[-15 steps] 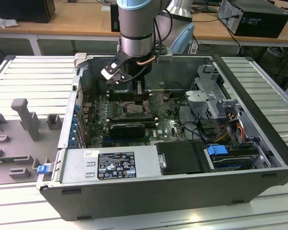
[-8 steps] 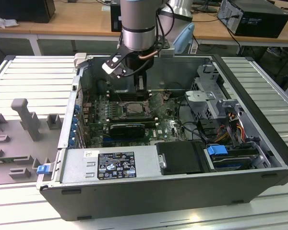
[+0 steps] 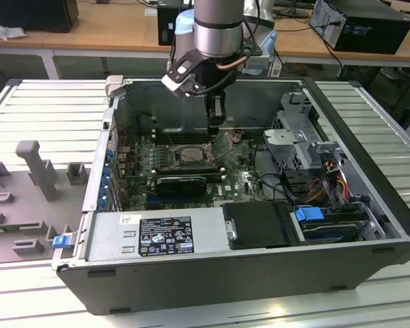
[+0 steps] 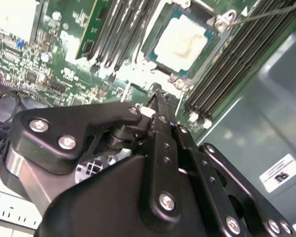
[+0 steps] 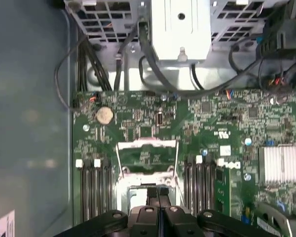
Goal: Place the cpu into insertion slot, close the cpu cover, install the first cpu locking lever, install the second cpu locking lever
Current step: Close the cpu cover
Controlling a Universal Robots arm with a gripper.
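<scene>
The cpu, a pale silvery square, lies in the insertion slot on the green board. The cpu cover, a thin silvery frame, stands swung open off the slot, at the slot's far edge in the first wrist view. It also shows tilted up in the exterior view as the cpu cover, beside the insertion slot. My gripper hangs above the slot's edge beside the open cover. Its black fingers are pressed together with nothing between them. A thin locking lever sticks up beside the slot.
Long black memory slots flank the socket on both sides. The open computer case has a drive cage, cables and a power supply around the board. A grey ribbed table with fixtures lies outside.
</scene>
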